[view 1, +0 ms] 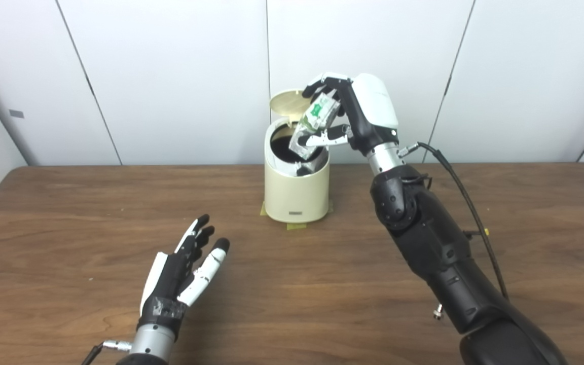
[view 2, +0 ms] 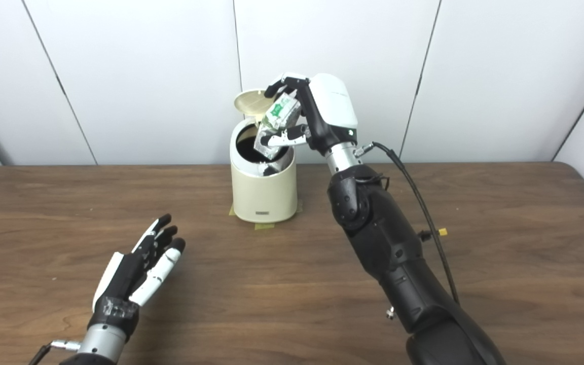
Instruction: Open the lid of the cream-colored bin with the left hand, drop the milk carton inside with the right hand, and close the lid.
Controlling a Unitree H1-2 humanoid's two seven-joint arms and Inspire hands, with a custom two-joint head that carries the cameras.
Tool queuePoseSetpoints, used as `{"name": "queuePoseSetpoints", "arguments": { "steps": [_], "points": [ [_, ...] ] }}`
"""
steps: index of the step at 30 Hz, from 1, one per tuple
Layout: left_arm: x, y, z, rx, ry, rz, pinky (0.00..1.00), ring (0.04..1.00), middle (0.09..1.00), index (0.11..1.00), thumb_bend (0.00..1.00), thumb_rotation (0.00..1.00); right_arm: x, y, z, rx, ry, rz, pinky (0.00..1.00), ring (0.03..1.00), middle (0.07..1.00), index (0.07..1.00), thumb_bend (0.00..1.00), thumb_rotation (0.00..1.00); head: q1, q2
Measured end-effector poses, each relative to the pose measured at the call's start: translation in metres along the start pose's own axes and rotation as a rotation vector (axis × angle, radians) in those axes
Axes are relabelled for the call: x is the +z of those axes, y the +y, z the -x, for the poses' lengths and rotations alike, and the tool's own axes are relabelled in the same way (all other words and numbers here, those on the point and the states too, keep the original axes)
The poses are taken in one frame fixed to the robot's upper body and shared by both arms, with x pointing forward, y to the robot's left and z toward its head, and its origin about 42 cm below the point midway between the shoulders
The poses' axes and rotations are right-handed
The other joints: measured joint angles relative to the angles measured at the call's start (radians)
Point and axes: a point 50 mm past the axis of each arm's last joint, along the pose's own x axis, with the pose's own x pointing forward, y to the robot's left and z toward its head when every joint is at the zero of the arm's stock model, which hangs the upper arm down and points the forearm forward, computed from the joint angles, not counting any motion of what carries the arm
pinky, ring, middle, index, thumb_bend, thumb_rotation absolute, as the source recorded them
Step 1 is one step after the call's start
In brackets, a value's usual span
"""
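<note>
The cream-colored bin [view 1: 296,195] stands at the back middle of the wooden table, its round lid [view 1: 287,101] tipped up and open behind the dark mouth. My right hand [view 1: 355,114] is shut on the milk carton [view 1: 315,124], a white and green carton held tilted right over the bin's open mouth, its lower end at the rim. My left hand [view 1: 185,271] is open and empty, fingers spread, low over the table in front and to the left of the bin. The same scene shows in the right eye view, with the carton [view 2: 277,124] over the bin [view 2: 263,190].
Strips of yellow tape [view 1: 297,225] lie under the bin's base. A black cable [view 1: 467,197] runs along my right forearm. White wall panels stand close behind the table [view 1: 69,213].
</note>
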Motion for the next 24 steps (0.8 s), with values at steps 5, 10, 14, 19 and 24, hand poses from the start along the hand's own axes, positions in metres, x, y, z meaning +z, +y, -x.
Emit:
{"name": "queuePoseSetpoints", "arguments": {
  "steps": [5, 10, 14, 19, 24],
  "points": [
    [0.002, 0.0001, 0.0012, 0.006, -0.005, -0.009, 0.99, 0.964, 0.932, 0.964, 0.57, 0.66, -0.0019, 0.0005, 0.002, 0.033, 0.019, 0.004, 0.41, 0.401, 0.51, 0.545, 0.51, 0.0, -0.003, 0.002],
    [0.0017, 0.0005, 0.0015, 0.008, -0.003, -0.009, 0.95, 0.948, 0.931, 0.966, 0.55, 0.64, -0.0031, 0.0009, 0.0053, 0.078, 0.022, 0.036, 0.5, 0.632, 0.736, 0.65, 0.95, 0.13, -0.008, 0.002],
    [0.0013, 0.0007, 0.0019, 0.008, -0.002, -0.006, 0.96, 0.954, 0.934, 0.968, 0.55, 0.63, -0.0068, -0.0007, 0.0064, 0.121, 0.056, 0.075, 0.62, 0.717, 0.744, 0.687, 1.0, 0.2, -0.014, 0.002],
    [0.001, 0.0007, 0.002, 0.007, -0.001, -0.004, 0.93, 0.934, 0.921, 0.967, 0.53, 0.58, -0.0086, -0.0077, 0.0053, 0.144, 0.065, 0.093, 0.62, 0.686, 0.694, 0.645, 1.0, 0.22, -0.015, 0.006],
    [0.001, 0.0009, 0.002, 0.005, -0.002, -0.003, 0.94, 0.936, 0.922, 0.97, 0.51, 0.54, -0.0057, -0.0082, 0.0044, 0.157, 0.069, 0.096, 0.61, 0.662, 0.67, 0.614, 1.0, 0.23, -0.017, 0.009]
  ]
}}
